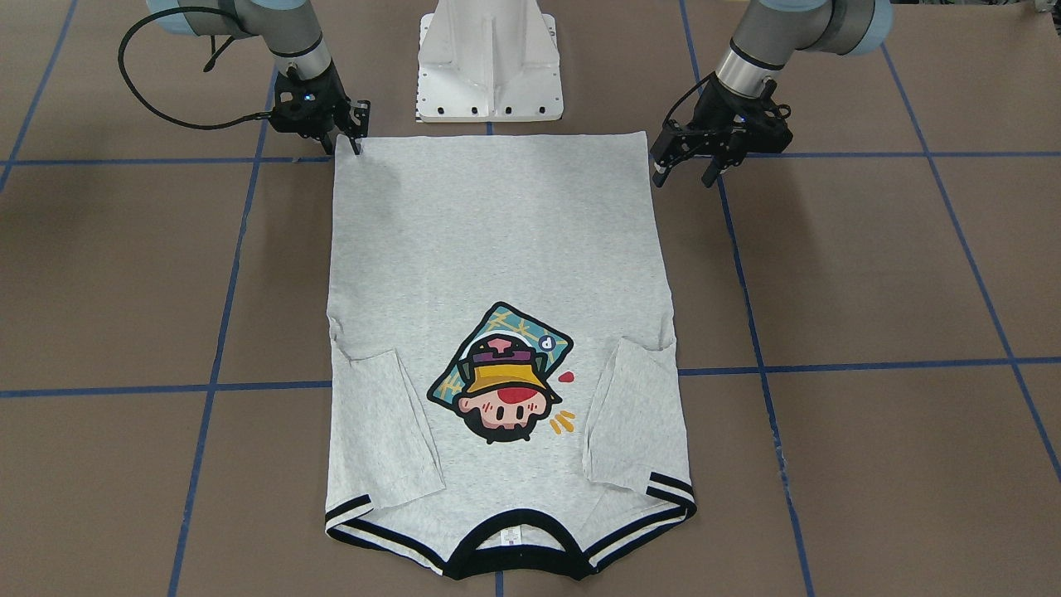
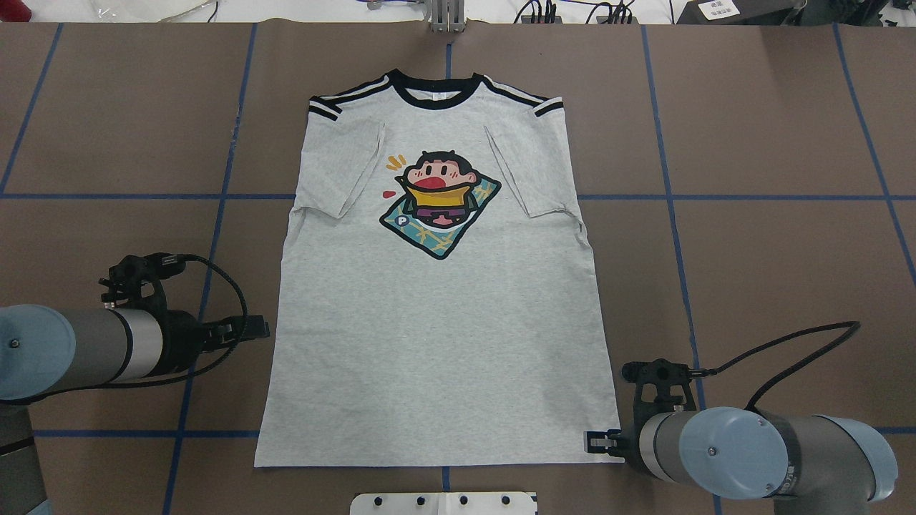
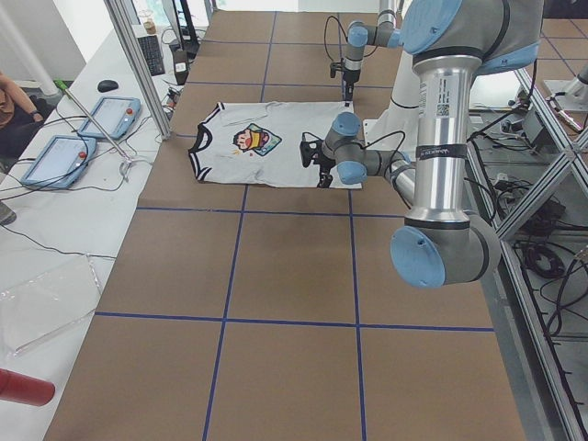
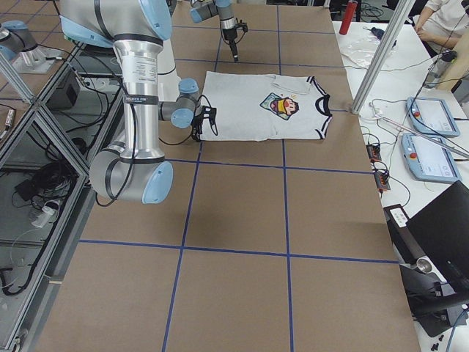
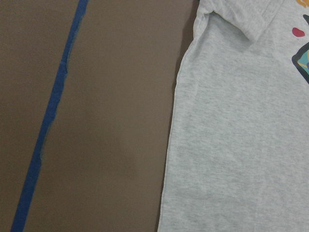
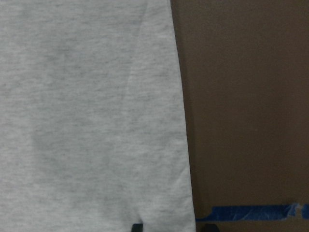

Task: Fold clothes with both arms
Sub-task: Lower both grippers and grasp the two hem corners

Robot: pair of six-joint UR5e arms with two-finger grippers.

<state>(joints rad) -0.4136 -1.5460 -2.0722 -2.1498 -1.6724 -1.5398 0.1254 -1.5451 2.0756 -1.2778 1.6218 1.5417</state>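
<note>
The grey T-shirt point(image 1: 497, 249) lies flat and face up on the brown table, collar point(image 2: 436, 96) away from the robot, both sleeves folded inward over the front. It also shows in the overhead view point(image 2: 444, 322). My left gripper point(image 1: 685, 176) is open and empty, low over the table just beside the shirt's side edge near the hem, apart from the cloth; it also shows overhead point(image 2: 261, 330). My right gripper point(image 2: 592, 442) is open at the hem corner. In the right wrist view one fingertip point(image 6: 137, 227) is on the cloth and the other is off its edge.
The white pedestal base point(image 1: 489, 58) stands just behind the hem. Blue tape lines point(image 1: 249, 385) cross the brown table top. Operator benches with tablets point(image 3: 110, 115) run along the table's far side.
</note>
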